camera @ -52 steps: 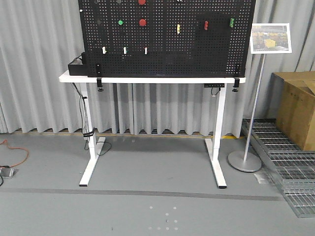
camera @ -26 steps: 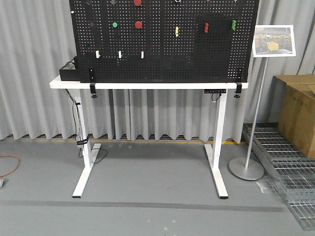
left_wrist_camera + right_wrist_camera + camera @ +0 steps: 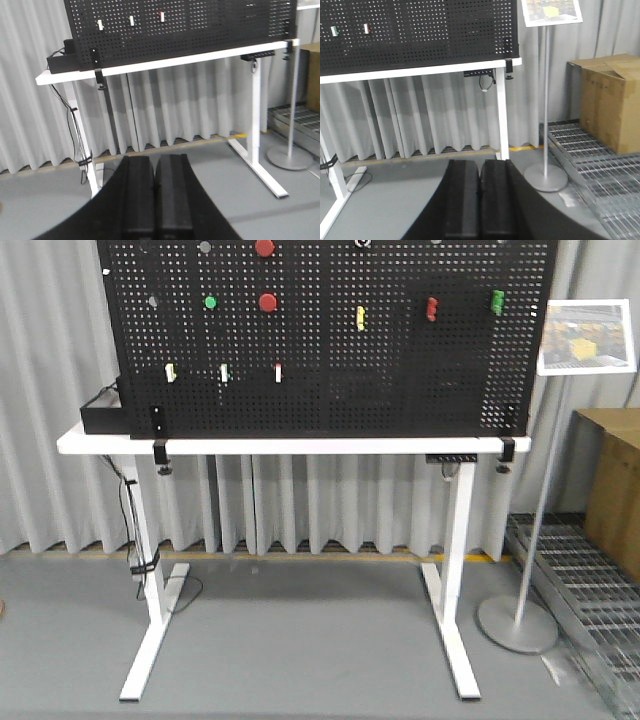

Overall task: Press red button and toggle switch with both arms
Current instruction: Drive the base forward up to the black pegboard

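Note:
A black pegboard point(image 3: 330, 380) stands upright on a white table point(image 3: 290, 445). It carries two red round buttons point(image 3: 268, 302), one at the top edge point(image 3: 264, 247), a green button point(image 3: 210, 302), a red switch point(image 3: 431, 309), a yellow switch point(image 3: 360, 317), a green switch point(image 3: 496, 301) and small white toggles point(image 3: 278, 372). My left gripper point(image 3: 155, 162) is shut and empty, low, well short of the table. My right gripper point(image 3: 480, 167) is shut and empty, also short of it. Neither arm shows in the front view.
A sign stand point(image 3: 520, 625) with a picture point(image 3: 588, 336) stands right of the table. A cardboard box point(image 3: 610, 100) sits on metal grating point(image 3: 590, 165) at the far right. A black box point(image 3: 100, 415) lies at the table's left end. Grey curtains hang behind.
The pegboard and table have grown larger and shifted in the front view; the base has come closer to the table. The sign stand sits nearer the right edge.

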You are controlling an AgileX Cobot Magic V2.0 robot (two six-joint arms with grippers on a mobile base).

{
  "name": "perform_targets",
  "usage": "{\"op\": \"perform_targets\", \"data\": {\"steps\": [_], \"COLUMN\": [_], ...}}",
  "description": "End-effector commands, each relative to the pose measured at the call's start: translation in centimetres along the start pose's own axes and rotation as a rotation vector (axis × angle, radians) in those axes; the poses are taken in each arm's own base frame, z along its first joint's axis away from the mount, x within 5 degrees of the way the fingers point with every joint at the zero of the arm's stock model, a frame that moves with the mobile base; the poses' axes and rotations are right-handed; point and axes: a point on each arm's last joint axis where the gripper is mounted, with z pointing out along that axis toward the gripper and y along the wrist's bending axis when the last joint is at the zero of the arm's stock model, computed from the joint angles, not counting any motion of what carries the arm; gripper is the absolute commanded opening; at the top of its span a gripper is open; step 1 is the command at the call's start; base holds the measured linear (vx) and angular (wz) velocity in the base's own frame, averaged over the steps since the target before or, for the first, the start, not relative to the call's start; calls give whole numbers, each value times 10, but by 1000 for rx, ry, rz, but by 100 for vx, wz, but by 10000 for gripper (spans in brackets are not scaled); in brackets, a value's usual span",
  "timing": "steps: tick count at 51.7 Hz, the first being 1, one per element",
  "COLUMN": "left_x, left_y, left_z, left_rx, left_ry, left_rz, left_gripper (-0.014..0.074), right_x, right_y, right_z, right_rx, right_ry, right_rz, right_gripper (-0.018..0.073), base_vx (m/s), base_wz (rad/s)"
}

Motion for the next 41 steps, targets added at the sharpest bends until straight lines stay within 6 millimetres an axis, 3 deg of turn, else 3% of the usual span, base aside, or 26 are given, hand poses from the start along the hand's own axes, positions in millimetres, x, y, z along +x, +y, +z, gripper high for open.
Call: {"op": "perform_targets", "data": {"steps": [1,41], "left_x": [3,3], "left_y": [0,0], "left_z": [0,0], "left_rx": [-13,-13], "left_ry": [-67,-67], "left_rz": [-10,-10], "left_gripper": [1,1], "right_x": [-4,-4], "right_y": [0,0], "right_z": [-1,-1], "right_rx": [-2,-2], "right_ry": [-84,-84], "right_rz": [-15,-15], "right_gripper": [-3,-3], "base_vx": [47,43], "base_wz": [7,4]}}
